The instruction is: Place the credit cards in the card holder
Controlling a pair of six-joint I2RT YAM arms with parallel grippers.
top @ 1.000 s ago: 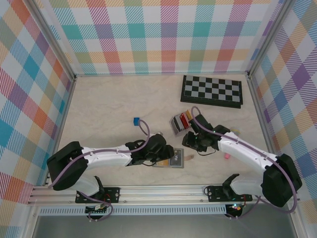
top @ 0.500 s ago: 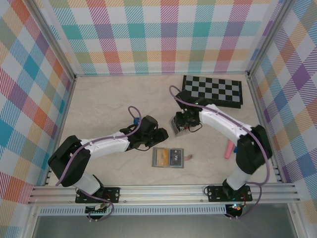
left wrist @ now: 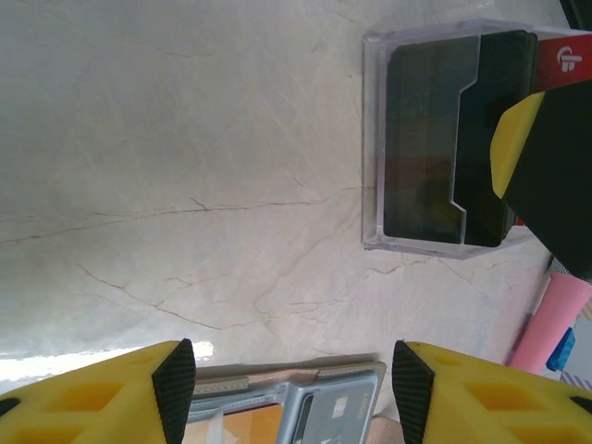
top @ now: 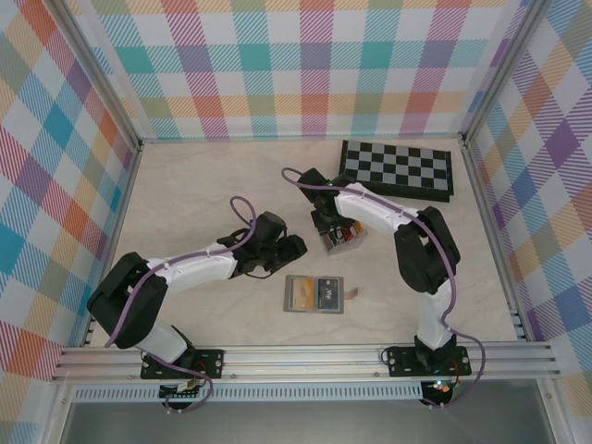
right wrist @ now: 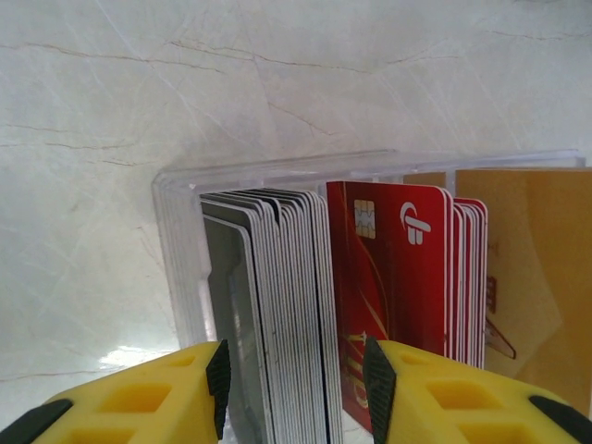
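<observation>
Plaid walls [top: 305, 65] (pastel), marble tabletop [top: 203, 194]

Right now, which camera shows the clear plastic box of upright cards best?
The right wrist view: the clear plastic box stands close up ahead of the right gripper, its silver, red and gold cards distinct. The left wrist view shows it partly behind that gripper; the top external view shows it small.

- Left arm [top: 185, 270]: base at 7 o'clock, lying low, forearm reaching toward 3 o'clock.
- Left gripper [top: 292, 248]: near table centre, jaws parted, yellow fingers [left wrist: 102, 393] well apart.
- Right arm [top: 421, 268]: base at 5 o'clock, elbow raised, forearm folded back toward 10 o'clock.
- Right gripper [top: 331, 229]: just off centre at 1 o'clock, pointing downward, jaws parted.
</observation>
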